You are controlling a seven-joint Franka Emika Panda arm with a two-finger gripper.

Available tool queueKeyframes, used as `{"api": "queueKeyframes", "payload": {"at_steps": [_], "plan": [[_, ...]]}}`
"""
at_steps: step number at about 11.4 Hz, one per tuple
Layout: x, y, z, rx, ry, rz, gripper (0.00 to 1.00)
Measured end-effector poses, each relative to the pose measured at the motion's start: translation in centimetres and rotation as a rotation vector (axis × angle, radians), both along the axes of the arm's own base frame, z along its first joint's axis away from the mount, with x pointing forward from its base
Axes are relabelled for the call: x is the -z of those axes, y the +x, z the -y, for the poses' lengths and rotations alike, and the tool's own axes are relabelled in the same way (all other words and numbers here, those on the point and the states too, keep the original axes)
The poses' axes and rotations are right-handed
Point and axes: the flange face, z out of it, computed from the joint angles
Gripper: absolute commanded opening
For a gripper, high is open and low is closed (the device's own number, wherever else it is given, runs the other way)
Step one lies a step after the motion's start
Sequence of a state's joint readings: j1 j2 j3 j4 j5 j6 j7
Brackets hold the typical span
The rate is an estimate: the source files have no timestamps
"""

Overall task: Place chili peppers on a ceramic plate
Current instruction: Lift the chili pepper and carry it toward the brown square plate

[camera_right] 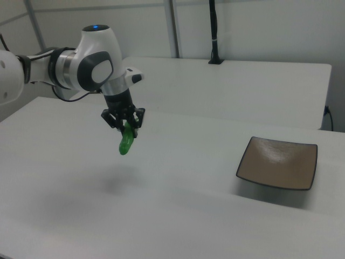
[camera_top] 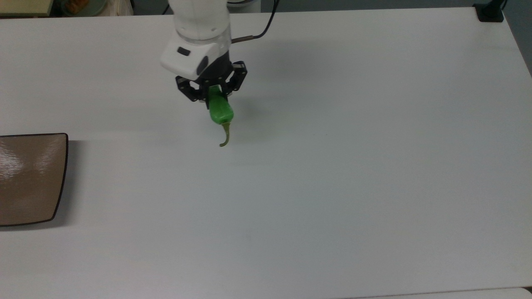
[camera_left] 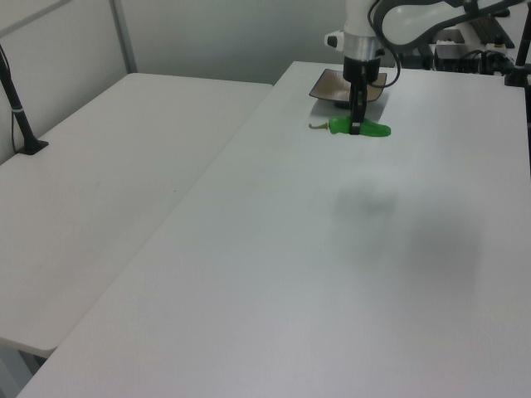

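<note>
My gripper point(camera_top: 211, 96) point(camera_left: 357, 126) point(camera_right: 126, 125) is shut on the bright green chili pepper point(camera_top: 220, 111) point(camera_left: 369, 129) point(camera_right: 125, 142) and holds it in the air above the white table. The pepper's olive stem point(camera_top: 225, 135) curves toward the bottom of the top view. The tan-brown ceramic plate point(camera_top: 29, 176) point(camera_right: 277, 162) lies at the top view's left edge, far from the gripper and bare. In the left view the plate point(camera_left: 328, 84) sits just behind the gripper. In the right view it lies well to the right of the pepper.
The white table point(camera_top: 332, 166) spreads wide around the gripper. A second white table point(camera_left: 108, 166) stands alongside, carrying a black post point(camera_left: 17, 108). A pale green dish with orange food point(camera_top: 79, 6) sits off the table's far left corner in the top view.
</note>
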State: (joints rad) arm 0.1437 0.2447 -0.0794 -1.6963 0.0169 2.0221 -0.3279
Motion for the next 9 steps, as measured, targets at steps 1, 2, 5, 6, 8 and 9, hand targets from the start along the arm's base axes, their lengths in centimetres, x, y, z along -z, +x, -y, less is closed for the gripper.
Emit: {"api": "queueKeyframes", "payload": {"at_steps": [1,2,5,6,8,9], "plan": [[-0.1,0.5,1.2,0.015,-0.002,0.028,0.14],[0.1,0.9,2.2,0.027,-0.006,0.048,0.14],[0.4,2.9,6.4,0.072,-0.023,0.101,0.14],[0.7,3.9,8.3,0.093,-0.028,0.130,0.14],[1.3,5.6,12.0,0.126,-0.042,0.208,0.14],[1.4,6.4,13.6,0.146,-0.050,0.258,0.14]]}}
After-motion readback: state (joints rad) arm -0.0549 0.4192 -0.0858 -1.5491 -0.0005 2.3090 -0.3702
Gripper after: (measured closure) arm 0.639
